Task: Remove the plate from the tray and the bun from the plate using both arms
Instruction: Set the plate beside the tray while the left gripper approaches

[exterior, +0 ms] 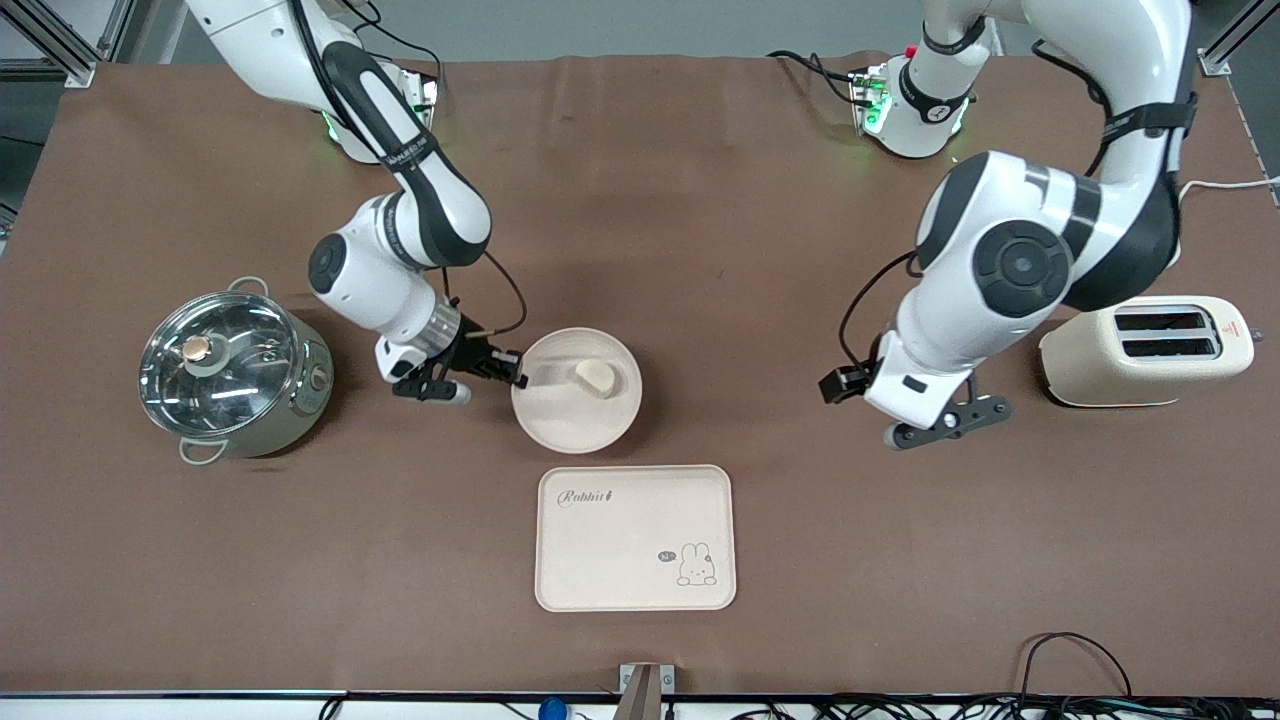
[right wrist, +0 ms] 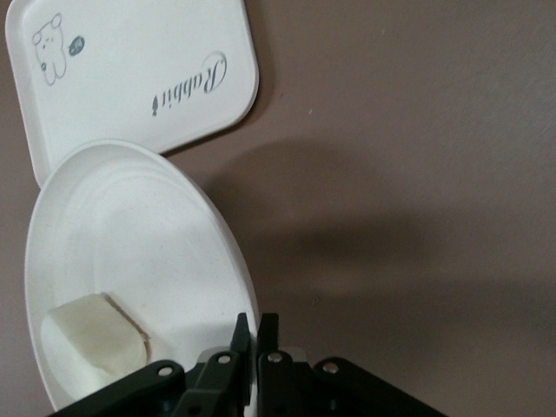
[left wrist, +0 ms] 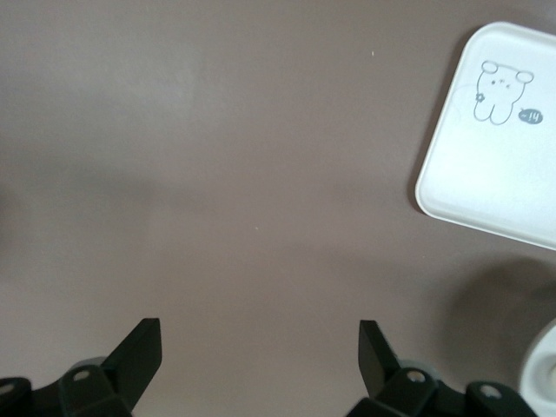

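The round cream plate (exterior: 560, 425) is at the table's middle, farther from the front camera than the rabbit tray. The pale bun (exterior: 596, 376) lies in it. My right gripper (exterior: 512, 370) is shut on the plate's rim at the edge toward the right arm's end. In the right wrist view the fingers (right wrist: 257, 326) pinch the rim of the plate (right wrist: 130, 226), with the bun (right wrist: 91, 343) beside them. I cannot tell whether the plate rests on the table. My left gripper (exterior: 945, 420) hangs open and empty over bare table beside the toaster; its wrist view (left wrist: 261, 347) shows only tabletop between the fingers.
A rectangular cream tray (exterior: 620, 540) with a rabbit drawing lies nearer the front camera than the plate; it also shows in the left wrist view (left wrist: 495, 165). A steel pot (exterior: 232, 365) with a glass lid stands toward the right arm's end. A cream toaster (exterior: 1145, 350) stands toward the left arm's end.
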Available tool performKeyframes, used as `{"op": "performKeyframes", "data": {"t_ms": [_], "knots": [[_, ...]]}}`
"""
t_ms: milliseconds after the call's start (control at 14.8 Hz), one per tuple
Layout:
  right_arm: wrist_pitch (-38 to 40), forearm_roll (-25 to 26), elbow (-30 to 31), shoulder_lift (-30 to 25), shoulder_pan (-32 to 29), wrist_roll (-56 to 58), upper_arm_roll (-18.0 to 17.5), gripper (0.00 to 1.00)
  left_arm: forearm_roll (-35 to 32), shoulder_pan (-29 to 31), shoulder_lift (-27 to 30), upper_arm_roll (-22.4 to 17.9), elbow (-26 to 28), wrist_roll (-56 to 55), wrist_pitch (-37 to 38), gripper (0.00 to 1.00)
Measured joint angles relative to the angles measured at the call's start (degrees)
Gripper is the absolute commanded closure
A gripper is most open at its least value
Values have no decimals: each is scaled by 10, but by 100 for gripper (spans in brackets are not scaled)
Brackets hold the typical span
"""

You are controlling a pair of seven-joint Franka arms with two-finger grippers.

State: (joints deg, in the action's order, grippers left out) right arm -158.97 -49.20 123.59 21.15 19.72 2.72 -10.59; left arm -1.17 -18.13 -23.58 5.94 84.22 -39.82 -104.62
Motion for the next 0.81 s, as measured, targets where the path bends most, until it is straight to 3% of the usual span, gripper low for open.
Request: {"op": "performKeyframes", "data": {"t_ms": [135, 741, 808], "knots": [[-36, -43, 10, 8, 18, 27, -9, 100, 0, -10, -8, 0, 2, -19, -1, 0], [-83, -88, -29, 83, 53, 33, -10, 99, 0, -59, -65, 0, 17, -159, -98, 0], [-84, -90, -35, 89, 55, 33, -10, 95, 0, -64, -73, 0, 17, -173, -107, 0]]}}
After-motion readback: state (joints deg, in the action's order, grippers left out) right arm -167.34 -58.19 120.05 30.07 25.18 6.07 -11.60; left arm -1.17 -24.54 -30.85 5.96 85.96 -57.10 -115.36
